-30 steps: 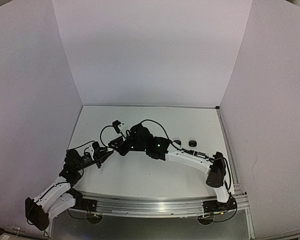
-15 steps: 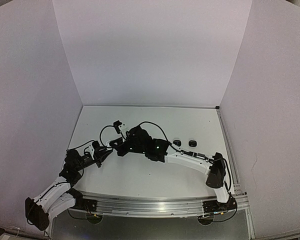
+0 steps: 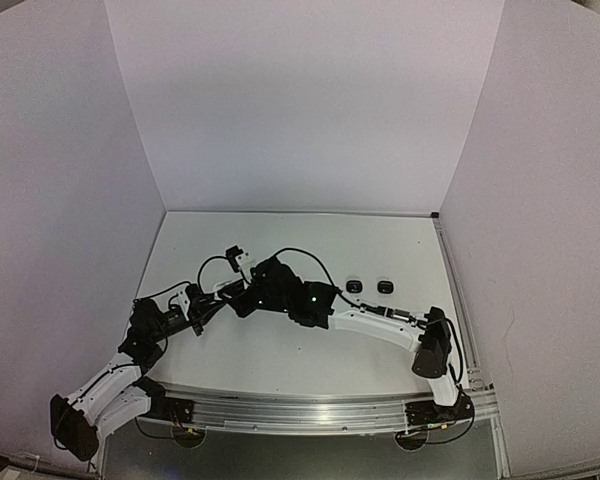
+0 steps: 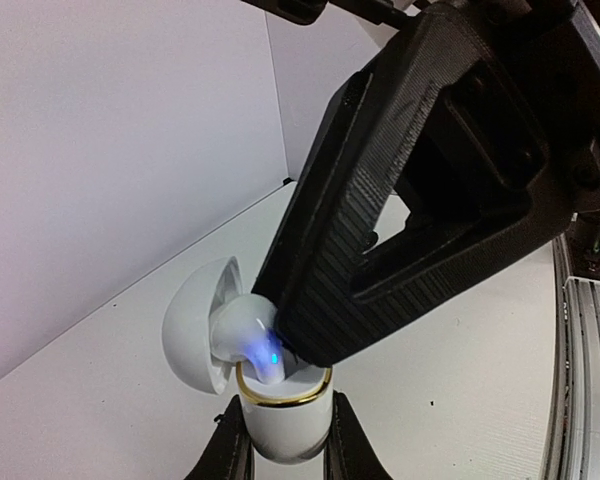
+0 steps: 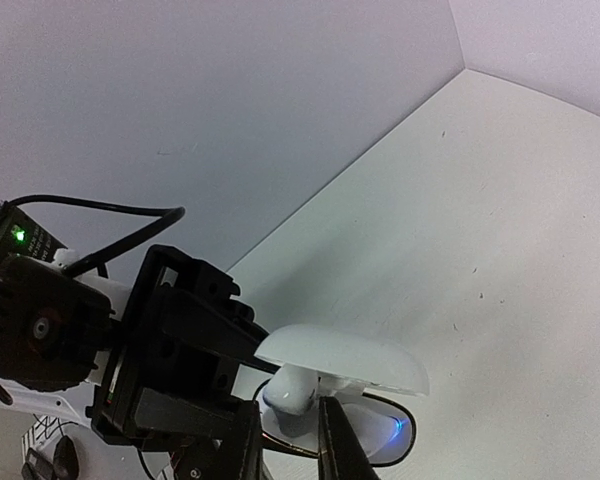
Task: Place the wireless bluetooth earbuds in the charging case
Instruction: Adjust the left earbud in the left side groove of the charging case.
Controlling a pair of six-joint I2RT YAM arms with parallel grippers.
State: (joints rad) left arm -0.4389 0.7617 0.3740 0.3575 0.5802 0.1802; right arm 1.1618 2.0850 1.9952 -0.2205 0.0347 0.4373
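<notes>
While left pincer [image 4: 285, 452] clamps white case [image 4: 195, 322], right pincer [image 5: 288, 428] pinches white earbud [image 5: 288, 386] inside; two black cases [image 3: 354, 286] side by side.

Tight at the white case [image 4: 280, 428]
Right gripper [image 5: 288, 440] and raised lid [image 4: 193, 330] crowd its mouth; open table [image 3: 280, 362] in front and right, save two black cases [image 3: 354, 286]; walls [image 3: 300, 120] on three sides.

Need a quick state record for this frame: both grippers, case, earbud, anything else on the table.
left gripper: shut on case
case: white, gold rim, lid open
earbud: white, blue light on, at the case mouth under the lid
right gripper: fingers either side of earbud; grip unclear
table: two black items side by side, too small to identify
</notes>
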